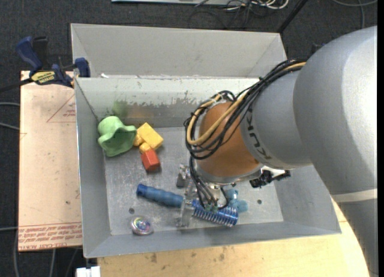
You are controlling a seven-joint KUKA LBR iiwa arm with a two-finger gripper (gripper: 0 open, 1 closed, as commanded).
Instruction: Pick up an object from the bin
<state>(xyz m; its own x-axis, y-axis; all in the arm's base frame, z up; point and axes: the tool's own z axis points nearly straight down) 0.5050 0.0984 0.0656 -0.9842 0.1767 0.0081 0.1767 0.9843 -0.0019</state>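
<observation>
A blue brush (157, 195) lies along the front of the bin floor, its handle pointing left and its bristled head (217, 215) to the right. My gripper (184, 198) hangs low over the brush's middle and is open. One fingertip (182, 178) stands behind the handle and the other one (185, 218) in front of it, so the brush lies between them. A red block (150, 160) sits just left of the gripper.
A yellow block (148, 136) and a green lumpy toy (115, 136) lie at the back left. A small round shiny disc (142, 226) rests in the front left corner. The arm's orange cover and cables hang over the bin's right half.
</observation>
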